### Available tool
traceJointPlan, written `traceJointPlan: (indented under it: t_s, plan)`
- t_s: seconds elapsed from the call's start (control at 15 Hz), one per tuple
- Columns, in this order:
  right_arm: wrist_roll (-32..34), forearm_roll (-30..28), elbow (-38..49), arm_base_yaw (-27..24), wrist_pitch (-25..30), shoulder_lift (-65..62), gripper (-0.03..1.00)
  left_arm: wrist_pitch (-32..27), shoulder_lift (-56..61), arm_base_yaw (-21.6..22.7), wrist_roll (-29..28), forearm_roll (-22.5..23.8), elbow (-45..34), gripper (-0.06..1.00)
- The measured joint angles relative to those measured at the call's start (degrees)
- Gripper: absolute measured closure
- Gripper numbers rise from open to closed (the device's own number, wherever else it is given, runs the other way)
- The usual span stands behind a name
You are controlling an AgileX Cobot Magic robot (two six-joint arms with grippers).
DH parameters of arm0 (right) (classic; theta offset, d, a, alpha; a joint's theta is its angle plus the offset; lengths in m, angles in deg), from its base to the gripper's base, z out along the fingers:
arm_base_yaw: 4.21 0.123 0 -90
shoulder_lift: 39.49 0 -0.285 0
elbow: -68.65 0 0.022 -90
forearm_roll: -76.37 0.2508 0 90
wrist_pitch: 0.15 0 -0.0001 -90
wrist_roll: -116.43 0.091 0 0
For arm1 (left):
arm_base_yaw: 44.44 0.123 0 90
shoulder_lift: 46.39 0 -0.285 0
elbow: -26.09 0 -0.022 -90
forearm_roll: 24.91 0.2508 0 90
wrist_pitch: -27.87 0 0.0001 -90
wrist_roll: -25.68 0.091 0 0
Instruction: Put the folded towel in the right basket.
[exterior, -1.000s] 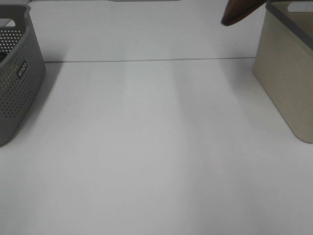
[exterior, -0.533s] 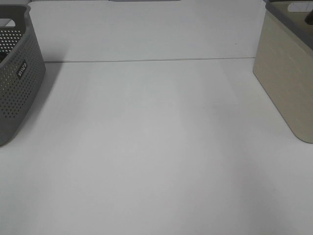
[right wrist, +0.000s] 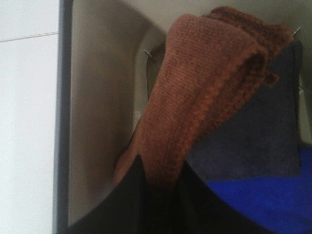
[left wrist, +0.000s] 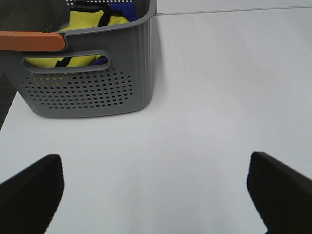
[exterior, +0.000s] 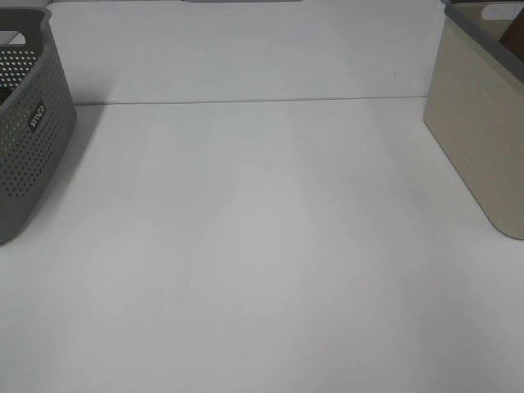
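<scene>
Two baskets on white table point(exterior: 262, 246) (thin seam across far side). Right pincer point(right wrist: 158, 179) clamped on brown folded towel point(right wrist: 204, 92), inside right basket point(exterior: 475, 139). Left pincer point(left wrist: 156, 195) spread wide near grey basket point(exterior: 33, 139).

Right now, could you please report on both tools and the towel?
Left tool open, by grey basket. Right tool shut on brown towel, hanging inside beige basket, not yet released. Blue cloths beneath, nothing blocking.

White table point(exterior: 262, 246), crossed by a thin seam point(exterior: 246, 101) toward the far side. A grey perforated basket point(exterior: 29, 139) stands at its left edge, a beige basket point(exterior: 475, 139) at its right, well apart.
</scene>
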Motion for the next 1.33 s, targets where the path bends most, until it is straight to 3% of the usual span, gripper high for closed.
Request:
traceJointPlan:
  t_s: [0.13, 0.47, 0.8, 1.33]
  plan:
    - [3.27, -2.98, 0.0, 0.0, -0.11, 2.06, 0.61, 0.0, 0.0, 0.0, 0.0, 0.0, 0.0, -0.03]
    - [4.87, -6.93, 0.0, 0.0, -0.11, 3.04, 0.41, 0.0, 0.0, 0.0, 0.0, 0.0, 0.0, -0.03]
    - [4.81, 1.66, 0.0, 0.74, -0.11, -1.49, 0.39, 0.0, 0.0, 0.0, 0.0, 0.0, 0.0, -0.03]
    - [6.93, -4.07, 0.0, 14.73, 0.06, -11.4, 0.34, 0.0, 0.0, 0.0, 0.0, 0.0, 0.0, -0.03]
